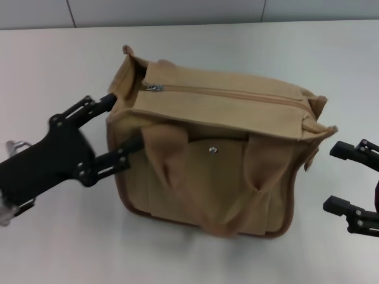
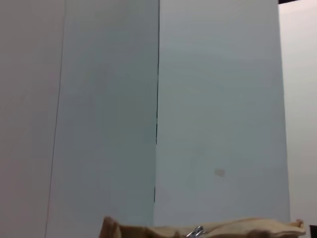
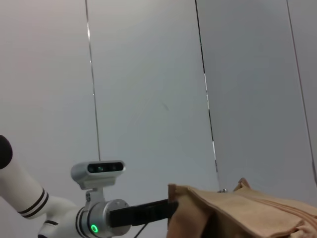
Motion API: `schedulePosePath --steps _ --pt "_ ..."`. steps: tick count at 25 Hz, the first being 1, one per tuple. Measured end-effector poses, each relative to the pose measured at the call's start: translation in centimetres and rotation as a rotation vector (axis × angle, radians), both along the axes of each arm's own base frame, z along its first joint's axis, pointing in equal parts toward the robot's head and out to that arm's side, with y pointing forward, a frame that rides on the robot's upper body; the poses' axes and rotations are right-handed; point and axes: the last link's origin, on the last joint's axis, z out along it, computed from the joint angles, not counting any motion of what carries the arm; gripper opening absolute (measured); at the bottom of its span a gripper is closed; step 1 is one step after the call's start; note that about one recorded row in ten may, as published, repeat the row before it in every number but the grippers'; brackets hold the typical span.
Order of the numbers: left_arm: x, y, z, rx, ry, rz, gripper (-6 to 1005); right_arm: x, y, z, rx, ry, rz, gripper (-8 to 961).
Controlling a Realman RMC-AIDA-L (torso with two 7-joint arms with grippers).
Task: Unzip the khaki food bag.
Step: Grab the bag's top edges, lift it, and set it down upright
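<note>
- The khaki food bag [image 1: 219,160] stood on the white table [image 1: 53,248], in the middle, front pocket facing the robot.
- Its zipper [image 1: 231,93] ran along the top, closed, with the metal pull [image 1: 154,87] at the end toward the robot's left.
- One loop handle [image 1: 172,157] drooped over the front, its two straps either side of a silver snap [image 1: 213,149].
- The left gripper [image 1: 118,130] had its fingers spread wide, straddling the bag's left end, one finger [image 1: 98,106] near the upper corner and the other against the side.
- The right gripper [image 1: 340,177] waited just beside the bag's right end, fingers apart, touching nothing.
</note>
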Motion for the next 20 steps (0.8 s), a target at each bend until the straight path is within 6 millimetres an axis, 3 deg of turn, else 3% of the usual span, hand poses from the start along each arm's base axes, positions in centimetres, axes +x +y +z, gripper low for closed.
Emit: schedulePosePath --steps 11,18,20 --pt "-0.2 0.3 -1.3 0.059 0.055 0.001 756 0.1 -0.1 0.0 0.002 0.003 -0.004 849" --pt "-1.0 -0.1 -1.1 0.07 0.043 0.055 482 0.1 -0.1 0.1 0.01 0.004 -0.01 849" --pt "-1.0 -0.1 -1.1 0.07 0.043 0.056 460 0.2 -0.1 0.1 0.014 0.004 -0.013 849"
